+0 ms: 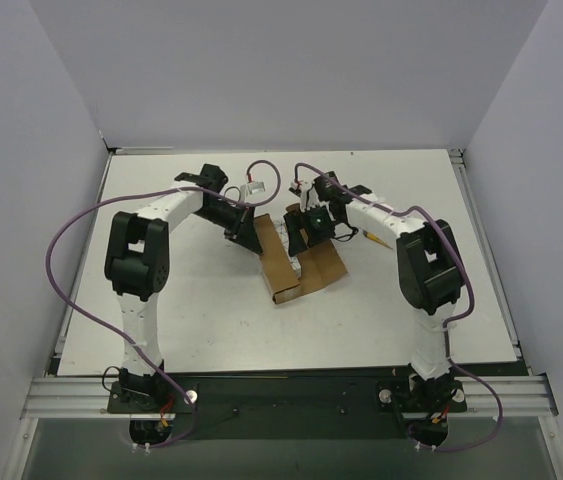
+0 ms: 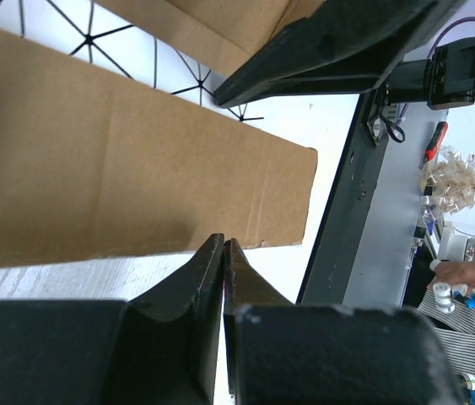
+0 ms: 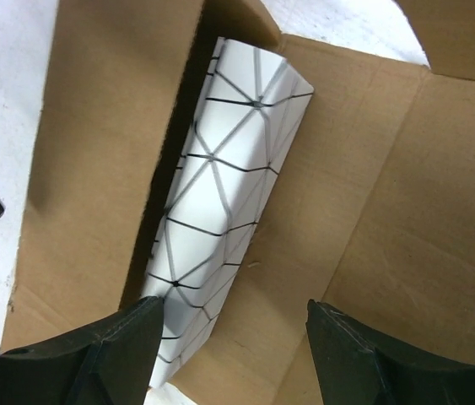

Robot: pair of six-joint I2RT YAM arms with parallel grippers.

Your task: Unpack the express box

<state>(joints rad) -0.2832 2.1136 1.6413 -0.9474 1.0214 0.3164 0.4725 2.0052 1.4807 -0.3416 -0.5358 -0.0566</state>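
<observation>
The express box (image 1: 306, 272) lies open in the middle of the table with its brown flaps spread out. In the right wrist view its brown inside (image 3: 372, 169) holds a white patterned packet (image 3: 220, 186) lying along the left wall. My right gripper (image 3: 233, 337) is open just above the box mouth, one finger over the packet's end and the other over bare cardboard. My left gripper (image 2: 223, 245) is shut, its tips at the edge of a spread flap (image 2: 94, 169), with nothing visible between them. In the top view the left gripper (image 1: 246, 236) is at the box's left flap and the right gripper (image 1: 311, 228) is over its far end.
A slim yellow object (image 1: 375, 238) lies beside the right arm. A small white cable plug sits on the left gripper. Purple cables loop off both arms. White walls enclose the table on three sides.
</observation>
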